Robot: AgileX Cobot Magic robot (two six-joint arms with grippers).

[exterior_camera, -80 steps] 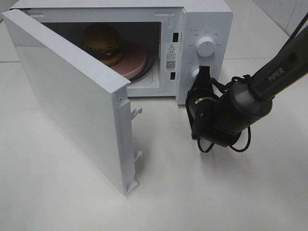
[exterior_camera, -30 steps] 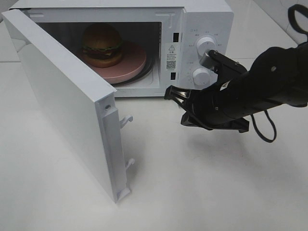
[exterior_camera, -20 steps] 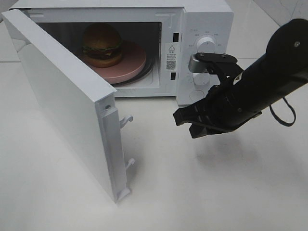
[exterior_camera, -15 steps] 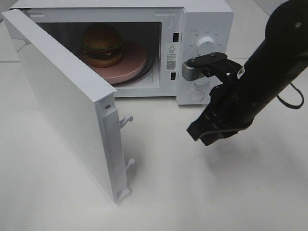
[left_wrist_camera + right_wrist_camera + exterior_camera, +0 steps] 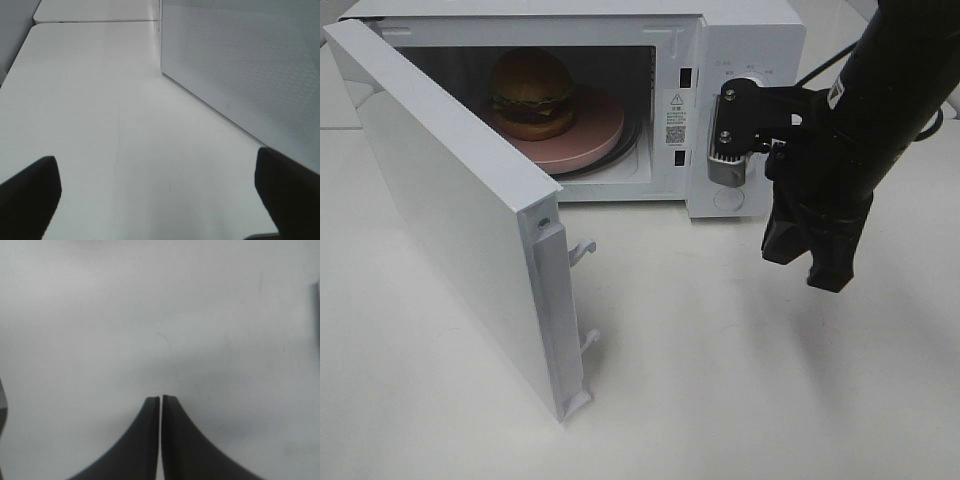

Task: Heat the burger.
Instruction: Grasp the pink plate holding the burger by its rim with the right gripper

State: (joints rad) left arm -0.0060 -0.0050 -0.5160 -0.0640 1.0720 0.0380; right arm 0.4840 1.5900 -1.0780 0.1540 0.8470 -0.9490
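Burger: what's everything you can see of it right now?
The burger has a glossy golden-brown domed top bun, a frill of green lettuce, a dark patty and a lighter bottom bun. It looks whole and stands upright, with its layers stacked level. It sits on the left part of a pink round plate inside the white microwave, toward the back of the cavity. The door stands open. Only the plate is seen touching it, and its rear side is hidden.

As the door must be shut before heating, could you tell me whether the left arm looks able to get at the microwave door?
Probably yes: its open fingers sit close beside what looks like the door's outer face, with only bare table between.
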